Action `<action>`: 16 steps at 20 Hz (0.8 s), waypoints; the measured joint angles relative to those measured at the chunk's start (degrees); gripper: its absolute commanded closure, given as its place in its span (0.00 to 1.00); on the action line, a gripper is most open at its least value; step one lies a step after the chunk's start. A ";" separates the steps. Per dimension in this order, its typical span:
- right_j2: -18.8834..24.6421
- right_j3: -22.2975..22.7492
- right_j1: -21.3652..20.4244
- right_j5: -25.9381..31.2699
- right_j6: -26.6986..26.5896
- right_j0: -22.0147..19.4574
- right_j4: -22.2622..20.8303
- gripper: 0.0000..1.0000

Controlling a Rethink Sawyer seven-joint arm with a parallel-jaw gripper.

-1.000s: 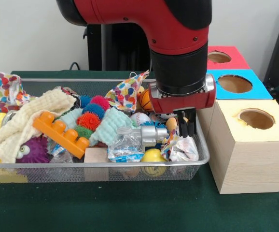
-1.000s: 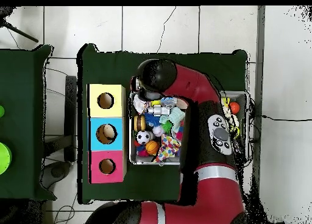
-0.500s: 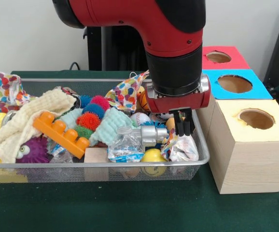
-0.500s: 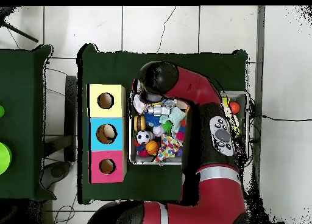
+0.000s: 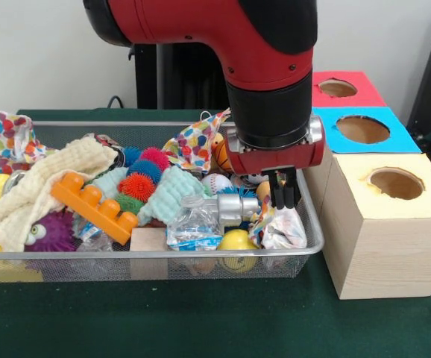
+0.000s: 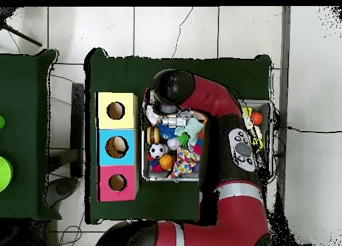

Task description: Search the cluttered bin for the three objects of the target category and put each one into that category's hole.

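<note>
Front view: the gripper (image 5: 283, 195) hangs at the bin's end nearest the boxes, its dark fingers (image 5: 278, 196) drawn close together with only a slit between them. Whether anything is pinched there cannot be told; nothing plainly shows between the tips. Directly beneath it lies a crumpled white wrapper (image 5: 281, 229), and the tips appear to sit just above it or brush its top. Just beside the gripper, toward the middle of the bin, are a silver metal cylinder (image 5: 234, 206), a toy burger with orange-tan buns (image 5: 265, 191) and, behind it, a baseball (image 5: 215, 183); a crushed water bottle (image 5: 192, 222) and a yellow ball (image 5: 236, 241) lie lower and nearer the camera. On the gripper's other side, past the wire bin (image 5: 150, 255) wall, stands the wooden box (image 5: 383, 227) with its hole, the blue box (image 5: 363, 130) and red box (image 5: 340, 88) behind it. The target category is not named, so the sought objects cannot be picked out with certainty.

The risk, as I judge it: narrow fingers may close on loose wrapper instead of a solid object, or drag neighbours out; the bin wall is close enough to catch on a sideways move.

Overhead view: the arm's head (image 6: 172, 88) covers the gripper entirely, over the bin end beside the yellow box (image 6: 116, 110)
</note>
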 measured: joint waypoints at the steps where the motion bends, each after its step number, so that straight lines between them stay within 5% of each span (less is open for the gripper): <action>1: 0.00 0.12 0.00 -0.16 0.00 0.01 0.00 1.00; 2: 0.00 0.25 0.00 -0.32 0.00 0.02 0.00 0.00; 16: -0.01 0.32 0.10 -2.00 0.00 1.11 -0.24 0.00</action>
